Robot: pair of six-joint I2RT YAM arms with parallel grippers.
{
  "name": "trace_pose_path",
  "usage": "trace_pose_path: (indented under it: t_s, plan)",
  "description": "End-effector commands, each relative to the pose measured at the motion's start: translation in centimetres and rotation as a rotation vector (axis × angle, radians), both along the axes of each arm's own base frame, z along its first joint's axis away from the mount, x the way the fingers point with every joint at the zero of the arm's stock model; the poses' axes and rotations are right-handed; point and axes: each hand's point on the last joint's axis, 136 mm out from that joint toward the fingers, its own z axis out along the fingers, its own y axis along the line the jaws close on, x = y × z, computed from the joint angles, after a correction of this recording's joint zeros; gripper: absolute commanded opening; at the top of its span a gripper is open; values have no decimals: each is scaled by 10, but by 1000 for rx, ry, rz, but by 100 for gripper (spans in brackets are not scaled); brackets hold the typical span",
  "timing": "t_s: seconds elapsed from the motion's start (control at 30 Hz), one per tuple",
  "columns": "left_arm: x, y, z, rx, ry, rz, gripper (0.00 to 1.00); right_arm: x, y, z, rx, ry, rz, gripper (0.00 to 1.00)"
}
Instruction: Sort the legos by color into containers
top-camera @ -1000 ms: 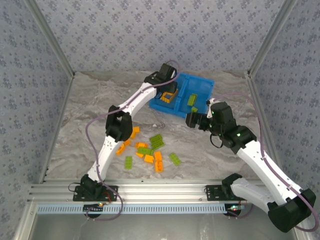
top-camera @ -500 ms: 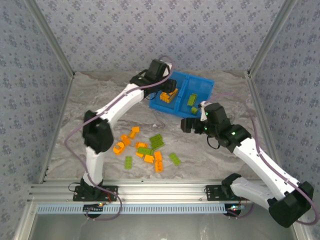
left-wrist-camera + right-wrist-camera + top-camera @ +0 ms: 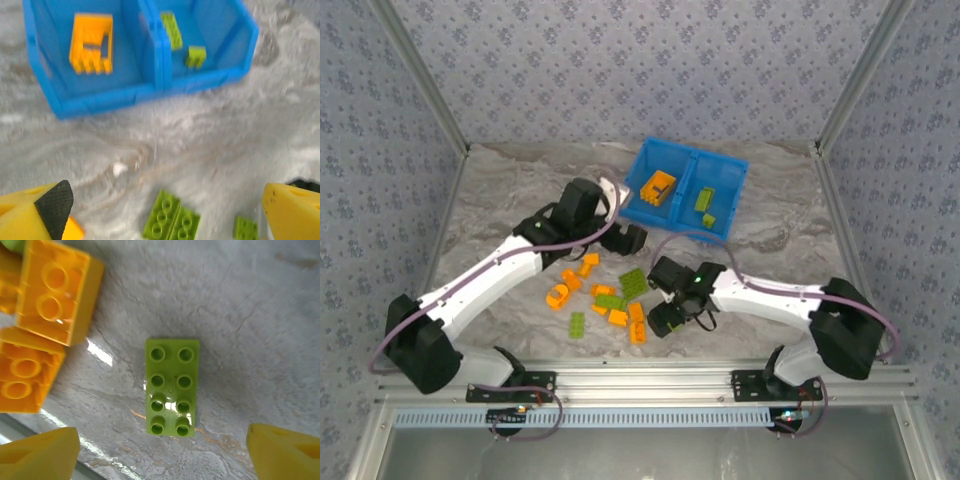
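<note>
Three walls (image 3: 620,70) box it in at left, far and right, all papered in a grey-blue floral print. A slanting metal post (image 3: 420,75) runs down to the far left corner, with its twin (image 3: 860,75) on the right. The tabletop (image 3: 500,200) is grey-white and marbled (glossy up close, with bright glints (image 3: 100,352) on it). Aluminium rails (image 3: 650,382) span the near edge. The light is soft and even.

Lime brick (image 3: 172,386) between the right jaws is looking like smooth glossy plastic, orange ones (image 3: 52,290) out past one jaw too. Worktop (image 3: 260,315) is catching glare, marbled and slick. Blue bin (image 3: 100,97) ahead of the left jaws is looking like smooth plastic.
</note>
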Motion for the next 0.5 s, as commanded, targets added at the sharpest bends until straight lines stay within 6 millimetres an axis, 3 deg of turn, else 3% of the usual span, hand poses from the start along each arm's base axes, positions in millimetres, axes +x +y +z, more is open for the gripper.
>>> trace_pose_path:
  t_s: [0.0,0.13,0.3,0.47]
  plan:
    - [-18,16,-4,-23,13,37,99,-2,-3,-10,-81,-1,30,80]
    - [-29,31,-15,-41,24,84,99,-4,-3,-29,-137,18,48,73]
    - [-37,40,-26,-32,45,106,99,-17,-4,-48,-177,57,68,47]
    - [-37,41,-25,-41,42,119,99,-9,-9,-39,-258,-53,64,33]
